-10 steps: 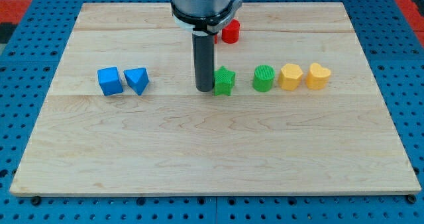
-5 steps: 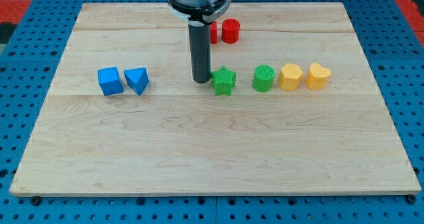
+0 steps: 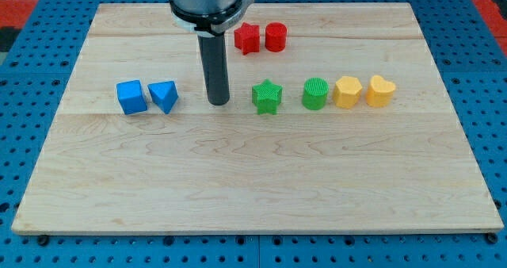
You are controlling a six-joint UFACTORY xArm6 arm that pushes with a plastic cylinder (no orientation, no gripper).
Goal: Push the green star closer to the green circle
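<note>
The green star [image 3: 267, 97] lies near the board's middle. The green circle [image 3: 314, 93] stands to its right, with a gap of about a block's width between them. My tip [image 3: 218, 101] rests on the board to the left of the green star, apart from it, roughly midway between the star and the blue triangle [image 3: 163, 96].
A blue cube [image 3: 131, 97] sits beside the blue triangle at the view's left. A yellow hexagon-like block [image 3: 347, 92] and a yellow heart [image 3: 380, 91] follow the green circle on the right. A red star [image 3: 247, 38] and a red cylinder [image 3: 276, 37] lie near the top. The wooden board [image 3: 253, 189] rests on a blue pegboard.
My tip has moved left, away from the green star, from touching its left side to a clear gap. The blocks have not moved.
</note>
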